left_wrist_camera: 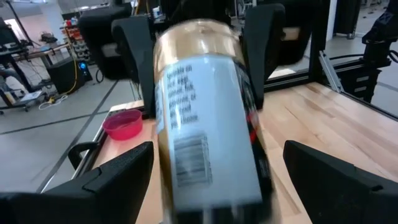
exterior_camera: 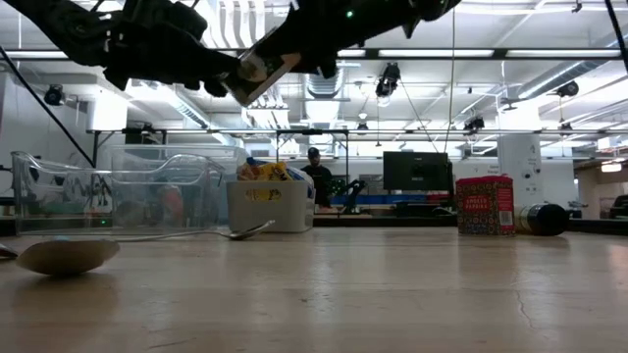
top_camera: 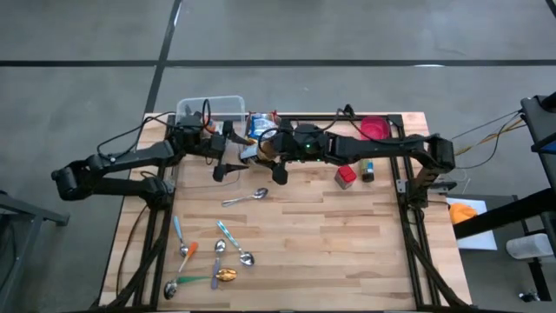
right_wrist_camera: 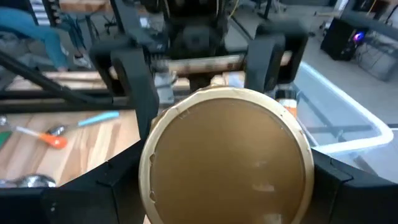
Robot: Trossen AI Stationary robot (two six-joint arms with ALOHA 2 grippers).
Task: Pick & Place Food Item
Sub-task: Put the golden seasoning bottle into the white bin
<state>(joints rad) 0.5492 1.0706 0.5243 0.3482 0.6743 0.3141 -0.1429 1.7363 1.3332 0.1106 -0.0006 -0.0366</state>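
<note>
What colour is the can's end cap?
Gold, seen best in the right wrist view, on the can in the right claw.

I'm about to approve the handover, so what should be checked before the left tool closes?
1. Right tool grips the can: ok.
2. Left tool open and straddling the can: ok.
3. Left fingers touching the can: not ok, gaps on both sides.
4. Can clear of the table: ok, it hangs tilted in the air.
5. Room in the clear bin: cannot tell.
</note>
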